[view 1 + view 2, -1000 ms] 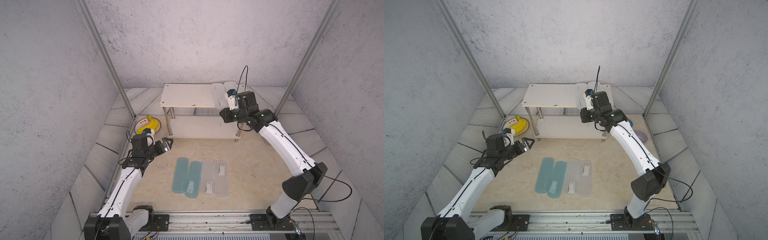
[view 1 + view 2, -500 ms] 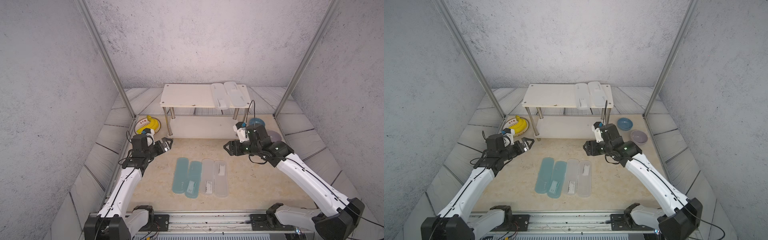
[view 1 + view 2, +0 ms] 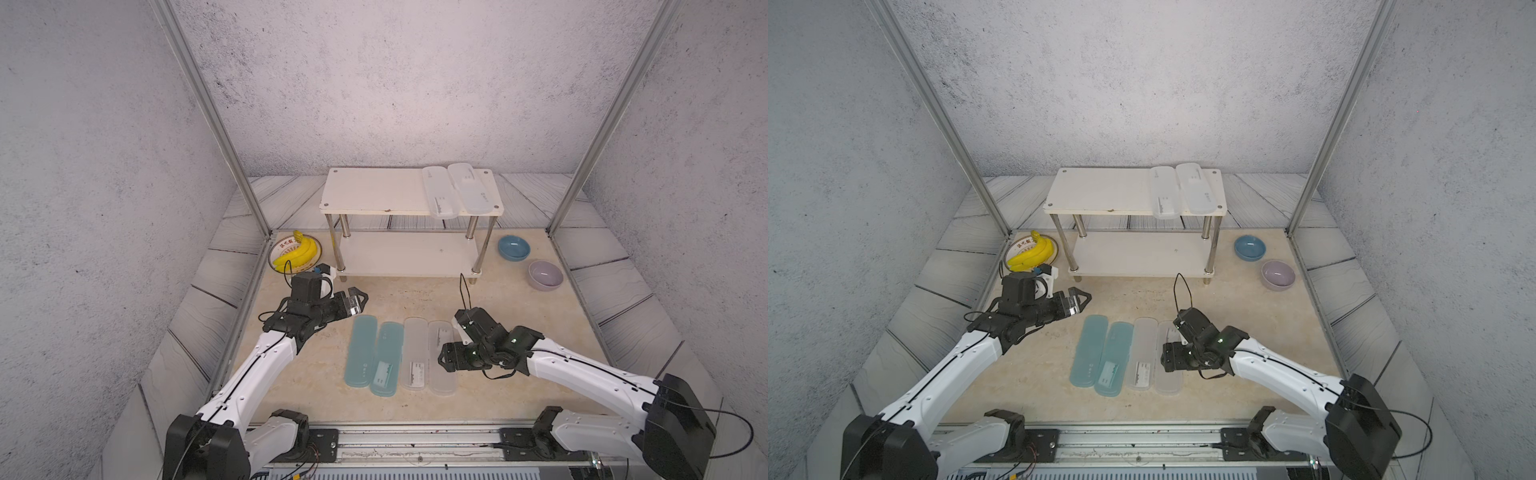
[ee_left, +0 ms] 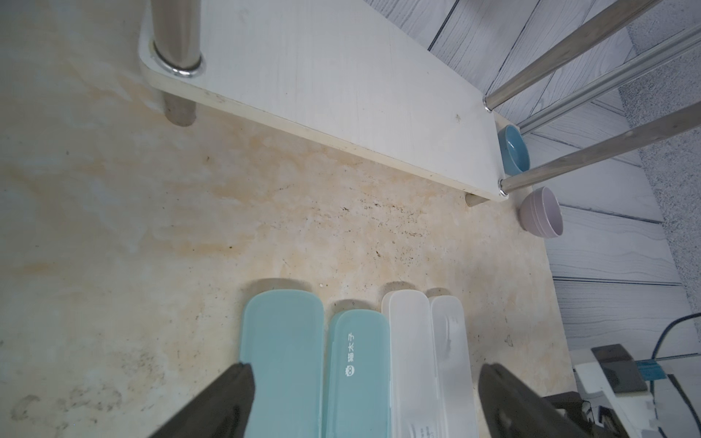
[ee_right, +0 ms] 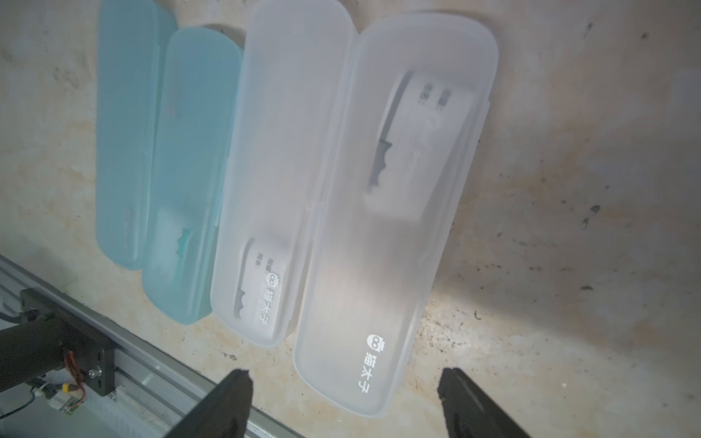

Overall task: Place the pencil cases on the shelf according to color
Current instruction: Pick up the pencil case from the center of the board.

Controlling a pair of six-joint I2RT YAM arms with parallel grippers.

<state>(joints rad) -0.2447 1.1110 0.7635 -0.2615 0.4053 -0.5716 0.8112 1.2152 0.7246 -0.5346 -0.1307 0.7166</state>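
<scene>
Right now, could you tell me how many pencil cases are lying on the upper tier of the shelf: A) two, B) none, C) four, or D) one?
A: a frosted white case and a second frosted white case lie side by side at one end of the upper tier of the shelf.

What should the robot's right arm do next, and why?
Probably lower the right gripper onto the white case at the end of the row and close on it. Its jaws are open just above that case and hold nothing. Two white cases lie on the shelf top, so this one likely goes beside them.
</scene>
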